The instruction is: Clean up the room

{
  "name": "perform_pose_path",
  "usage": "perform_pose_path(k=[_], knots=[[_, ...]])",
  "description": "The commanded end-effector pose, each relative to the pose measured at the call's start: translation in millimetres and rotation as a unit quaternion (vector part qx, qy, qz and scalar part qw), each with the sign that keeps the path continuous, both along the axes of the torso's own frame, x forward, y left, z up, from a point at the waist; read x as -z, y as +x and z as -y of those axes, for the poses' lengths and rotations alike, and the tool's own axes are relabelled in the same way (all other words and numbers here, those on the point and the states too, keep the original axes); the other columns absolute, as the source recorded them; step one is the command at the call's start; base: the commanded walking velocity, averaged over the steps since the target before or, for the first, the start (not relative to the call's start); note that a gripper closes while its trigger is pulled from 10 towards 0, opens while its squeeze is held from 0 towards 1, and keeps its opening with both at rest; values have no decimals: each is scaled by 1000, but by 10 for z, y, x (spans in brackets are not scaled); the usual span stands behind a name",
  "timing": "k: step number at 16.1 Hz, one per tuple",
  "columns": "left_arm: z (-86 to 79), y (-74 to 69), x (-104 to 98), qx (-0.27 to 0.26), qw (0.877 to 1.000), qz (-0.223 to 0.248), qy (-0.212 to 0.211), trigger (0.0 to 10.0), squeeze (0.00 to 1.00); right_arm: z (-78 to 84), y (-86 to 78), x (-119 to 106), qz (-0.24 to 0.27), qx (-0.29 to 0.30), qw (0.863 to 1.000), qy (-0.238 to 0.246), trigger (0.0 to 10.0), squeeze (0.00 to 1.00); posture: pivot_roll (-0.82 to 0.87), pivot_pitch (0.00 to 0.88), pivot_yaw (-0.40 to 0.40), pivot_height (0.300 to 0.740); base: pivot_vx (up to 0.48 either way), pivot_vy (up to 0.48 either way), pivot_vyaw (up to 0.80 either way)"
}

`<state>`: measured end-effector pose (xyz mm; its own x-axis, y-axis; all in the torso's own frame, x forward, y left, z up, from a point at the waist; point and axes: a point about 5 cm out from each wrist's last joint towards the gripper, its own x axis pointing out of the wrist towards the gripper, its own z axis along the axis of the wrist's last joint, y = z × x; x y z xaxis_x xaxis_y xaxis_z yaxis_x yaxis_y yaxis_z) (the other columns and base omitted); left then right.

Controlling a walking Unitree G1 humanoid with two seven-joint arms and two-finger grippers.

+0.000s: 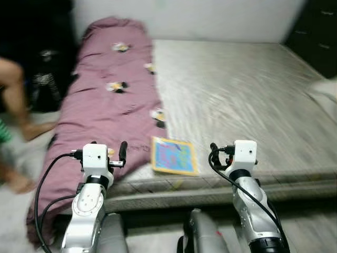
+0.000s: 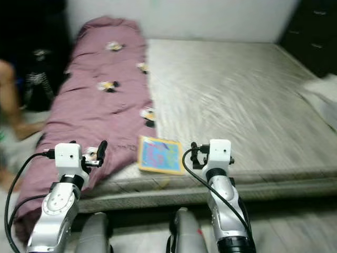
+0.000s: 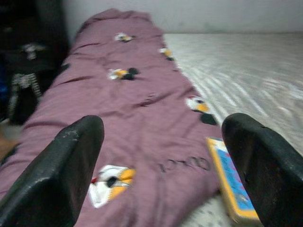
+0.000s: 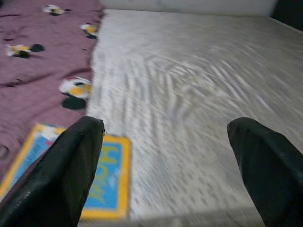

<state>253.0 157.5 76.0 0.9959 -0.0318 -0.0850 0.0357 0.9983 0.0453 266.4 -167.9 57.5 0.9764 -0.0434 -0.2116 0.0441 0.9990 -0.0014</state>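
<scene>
- Left gripper (image 1: 108, 156) and right gripper (image 1: 225, 154) are both raised at the near edge of the bed (image 1: 247, 95), jaws spread wide, holding nothing.
- Picture book (image 1: 174, 156), yellow border and blue cover, lies flat on the mattress near its front edge, roughly between the two grippers and slightly ahead of both.
- Book's long axis runs roughly away from the robot; its left edge sits just beside the purple blanket (image 1: 105, 100).
- Left wrist view puts the book ahead and toward that gripper's inner finger; right wrist view puts it ahead on its inner side too.
- Neither arm is clearly closer.
- Blanket covers the bed's left strip, draping over the side.
- Person's leg (image 1: 16, 100) is at the far left, well apart from the book.
- Frames are motion-blurred.
</scene>
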Motion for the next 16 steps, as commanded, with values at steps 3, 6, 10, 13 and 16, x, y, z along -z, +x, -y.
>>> perform_pose_path(k=[3, 6, 10, 13, 16], knots=[[-22, -21, 2, -10, 1000, -2, -5, 10000, 0, -7, 75, -80, 11, -7, 1000, -2, 10000, 0, -6, 0, -71, 626, 0, 0, 0], [2, -47, 7, 6, 1000, -2, -14, 10000, 0, -9, 65, -65, 8, -8, 1000, -5, 10000, 0, -7, 0, -73, 626, 0, 0, 0], [16, -58, 1, 16, 1000, 1, -20, 10000, 0, -1, 58, -66, 6, -9, 1000, -9, 10000, 0, -12, 0, -75, 626, 268, 0, 0], [17, -61, 2, 19, 1000, 1, -22, 10000, 0, 5, 57, -67, 6, -9, 1000, -10, 10000, 0, -12, 0, -75, 626, 407, 0, 0], [17, -66, 12, 19, 1000, -2, -22, 10000, 0, 3, 56, -68, 6, -10, 1000, -11, 10000, 0, -13, 0, -75, 626, 412, 0, 0]])
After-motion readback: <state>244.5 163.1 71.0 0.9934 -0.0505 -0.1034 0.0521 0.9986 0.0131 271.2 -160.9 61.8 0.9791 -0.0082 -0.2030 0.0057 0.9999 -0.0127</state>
